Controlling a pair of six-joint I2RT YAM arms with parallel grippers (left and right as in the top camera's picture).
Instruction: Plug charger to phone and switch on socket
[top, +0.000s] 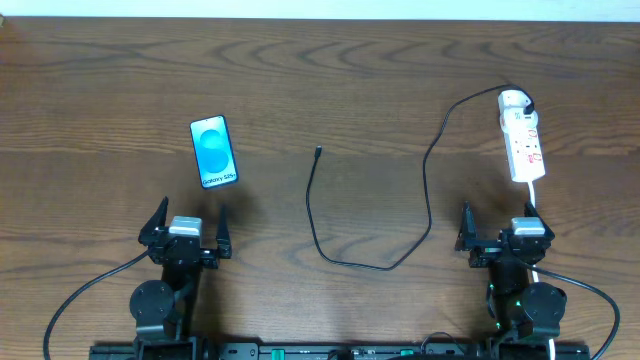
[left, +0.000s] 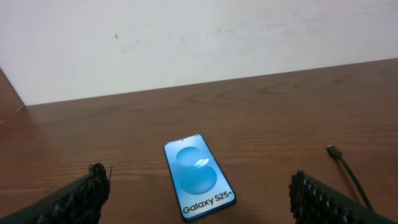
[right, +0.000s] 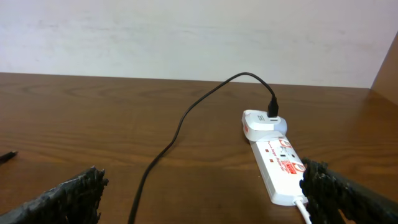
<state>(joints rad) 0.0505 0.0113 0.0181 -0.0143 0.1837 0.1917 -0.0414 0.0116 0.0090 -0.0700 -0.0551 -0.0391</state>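
socket (right: 280, 165): switch positions too small to tell | charger (right: 180, 124): cable cut off at bottom edge

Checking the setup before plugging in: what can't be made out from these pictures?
Narrow white power strip, switch positions: too small overhead, blurred in the right wrist view.
Slim blue-screened smartphone, charging port: too small in both views.
Thin black cable: left wrist view, frame edge cuts off all but one end.
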